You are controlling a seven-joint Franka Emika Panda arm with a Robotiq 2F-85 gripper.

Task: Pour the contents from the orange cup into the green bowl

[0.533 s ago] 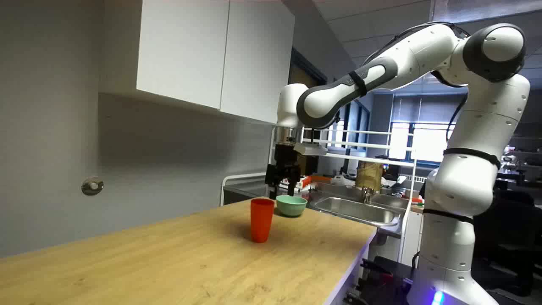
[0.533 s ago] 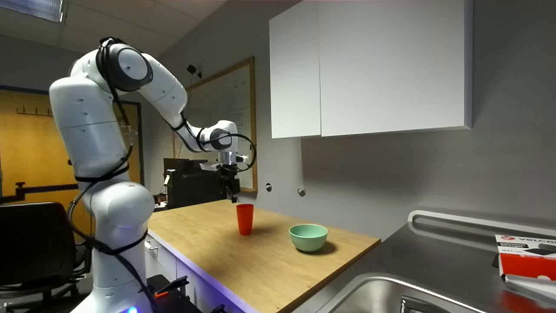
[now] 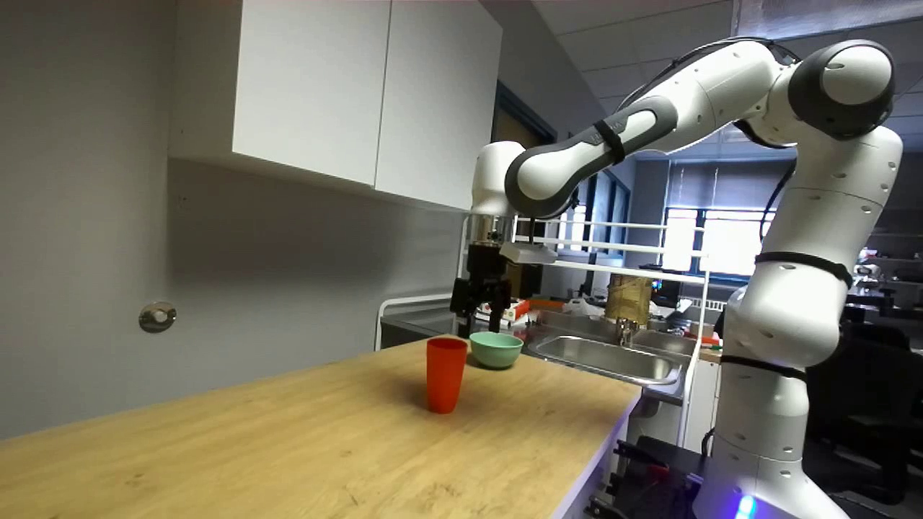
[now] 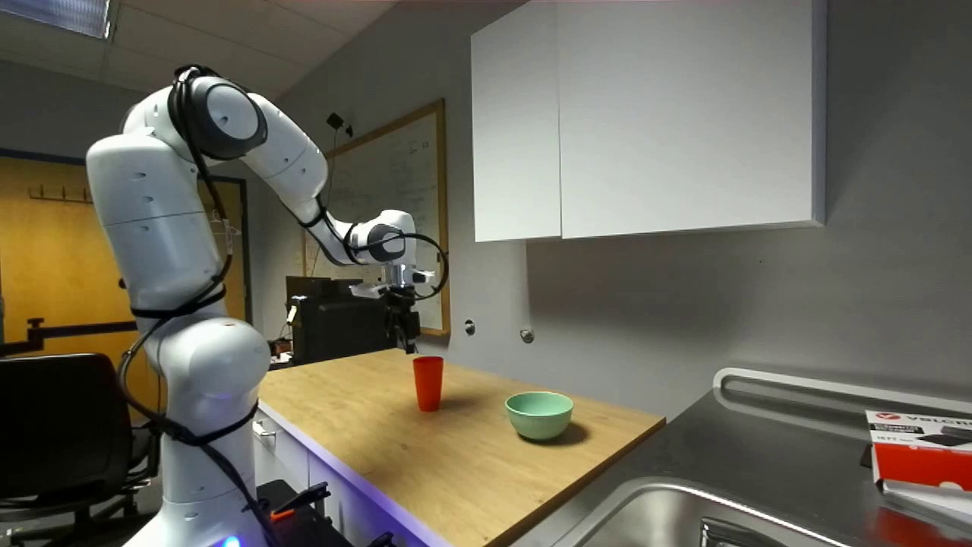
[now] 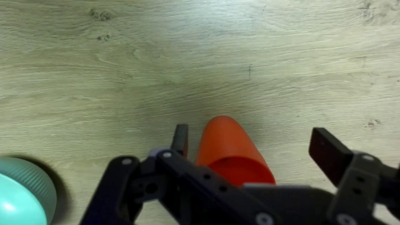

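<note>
Jaws wide apart, holding nothing

The orange cup (image 5: 229, 140) is upright on the table (image 3: 310, 440), lower than the gripper (image 3: 481, 329). In both exterior views it appears also slightly farther from the robot's base (image 3: 771, 476), so the reach probably goes outward, then down.

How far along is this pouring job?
Done: apparently just positioning; the black gripper hangs near the tapered orange plastic cup. In hand: nothing; its fingers stand apart. Left: probably gripping, lifting, tipping; the cup stands upright, apart from the round pale green bowl.
</note>
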